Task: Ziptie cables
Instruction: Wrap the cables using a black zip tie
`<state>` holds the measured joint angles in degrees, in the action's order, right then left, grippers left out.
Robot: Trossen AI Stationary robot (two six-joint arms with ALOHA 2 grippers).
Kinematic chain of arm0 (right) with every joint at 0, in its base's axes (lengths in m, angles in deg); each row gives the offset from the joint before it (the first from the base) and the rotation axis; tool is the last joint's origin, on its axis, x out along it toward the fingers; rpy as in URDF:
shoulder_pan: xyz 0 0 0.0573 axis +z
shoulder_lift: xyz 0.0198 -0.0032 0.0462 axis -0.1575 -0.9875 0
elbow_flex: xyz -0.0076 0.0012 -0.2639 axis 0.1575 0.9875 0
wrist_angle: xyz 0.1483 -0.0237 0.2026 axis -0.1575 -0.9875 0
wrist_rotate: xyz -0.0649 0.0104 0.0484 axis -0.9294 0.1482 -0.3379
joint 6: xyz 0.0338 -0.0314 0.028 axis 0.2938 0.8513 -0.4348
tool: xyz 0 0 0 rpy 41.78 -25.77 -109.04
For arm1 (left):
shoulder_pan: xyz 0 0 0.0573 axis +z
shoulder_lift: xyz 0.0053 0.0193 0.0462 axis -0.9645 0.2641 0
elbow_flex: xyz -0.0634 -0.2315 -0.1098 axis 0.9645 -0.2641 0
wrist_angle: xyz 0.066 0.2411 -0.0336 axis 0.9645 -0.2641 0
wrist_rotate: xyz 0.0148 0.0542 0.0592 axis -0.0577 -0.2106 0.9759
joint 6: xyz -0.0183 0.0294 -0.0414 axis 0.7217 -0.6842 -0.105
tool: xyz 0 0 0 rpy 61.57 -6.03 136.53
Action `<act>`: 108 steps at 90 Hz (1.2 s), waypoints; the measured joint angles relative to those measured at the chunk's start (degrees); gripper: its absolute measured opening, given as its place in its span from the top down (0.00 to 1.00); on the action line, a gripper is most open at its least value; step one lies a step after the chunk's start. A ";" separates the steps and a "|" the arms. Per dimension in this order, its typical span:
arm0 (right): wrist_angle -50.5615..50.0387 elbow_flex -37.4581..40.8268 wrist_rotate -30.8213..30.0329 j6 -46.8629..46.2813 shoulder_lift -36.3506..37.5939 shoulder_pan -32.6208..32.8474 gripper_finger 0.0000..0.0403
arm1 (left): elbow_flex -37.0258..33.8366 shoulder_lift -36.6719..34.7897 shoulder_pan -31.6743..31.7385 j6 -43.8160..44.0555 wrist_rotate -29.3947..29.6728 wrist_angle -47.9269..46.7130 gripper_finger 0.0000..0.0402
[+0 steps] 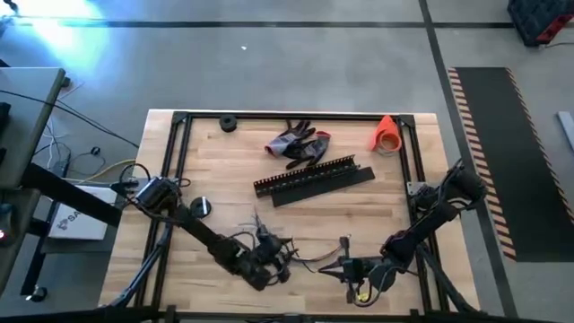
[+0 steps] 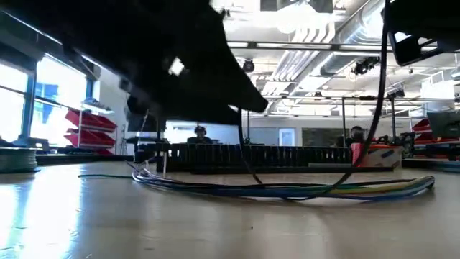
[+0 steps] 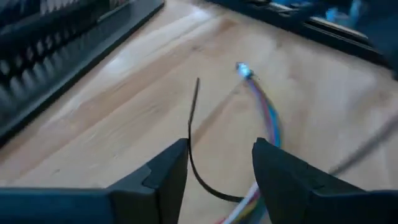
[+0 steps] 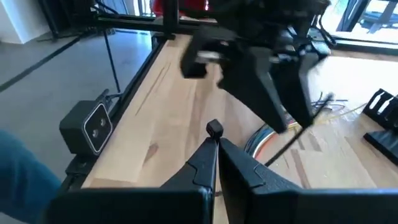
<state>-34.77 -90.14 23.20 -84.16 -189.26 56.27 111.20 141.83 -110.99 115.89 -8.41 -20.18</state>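
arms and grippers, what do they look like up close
Both arms are dark, jointed links running from the table's left and right sides. The left gripper has two broad, wedge-shaped black fingers. The right gripper has matching black fingers, tapering to narrow tips.

Wooden table bears cables, gloves, strips.

Smooth pale wooden table; somewhat glossy

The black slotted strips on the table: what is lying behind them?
Behind the black slotted strips lie grey-and-red gloves, with an orange cone and a black roll farther off. Nothing shows under the strips.
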 joint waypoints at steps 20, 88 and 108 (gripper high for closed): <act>0.07 0.00 0.12 -0.77 0.00 -0.58 1.00 | 3.52 4.99 -0.38 -6.09 -4.76 9.37 0.61; -1.56 0.00 0.40 -4.16 0.00 -0.36 1.00 | 5.09 -2.26 2.82 -7.84 -5.68 -4.67 0.59; -1.66 0.00 0.47 -4.18 0.00 -0.25 1.00 | 5.15 -4.94 1.18 -17.72 -10.53 -3.65 0.63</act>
<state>-36.43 -90.14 23.68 -88.34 -189.26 56.02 116.35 136.90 -109.80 98.16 -18.95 -23.83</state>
